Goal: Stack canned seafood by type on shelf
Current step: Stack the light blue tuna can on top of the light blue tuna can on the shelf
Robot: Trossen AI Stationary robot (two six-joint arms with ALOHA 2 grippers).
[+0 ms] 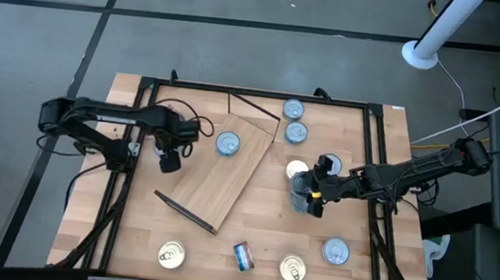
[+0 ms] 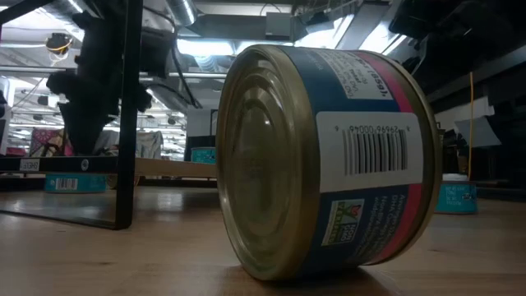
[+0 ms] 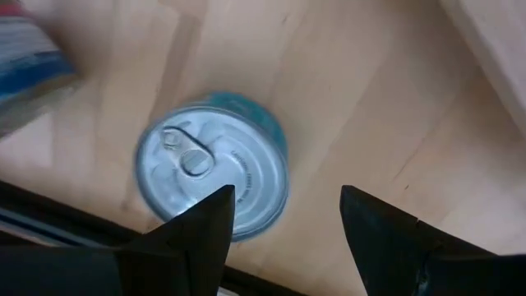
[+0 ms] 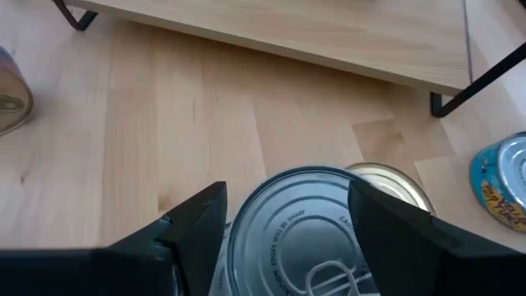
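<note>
Your right end effector (image 4: pixel 283 218) grips an upright tin (image 4: pixel 300 226); the shelf (image 4: pixel 329 33) lies just ahead; left end effector (image 3: pixel 283 218) open, empty.

Lighting: even, bright overhead light in the high view; soft short shadows beside the arms on the worktop (image 1: pixel 176 234). Low view: backlit, ceiling strip lights glaring at upper centre, frame bars in silhouette, background soft; 1 tipped tin (image 2: pixel 325 160) sharp, sheen on its gold end. Left wrist view: motion blur, silver-topped tin (image 3: pixel 212 168) smeared, upper left corner indistinct. Right wrist view: clear, warm, near tin (image 4: pixel 300 230) slightly soft.
</note>
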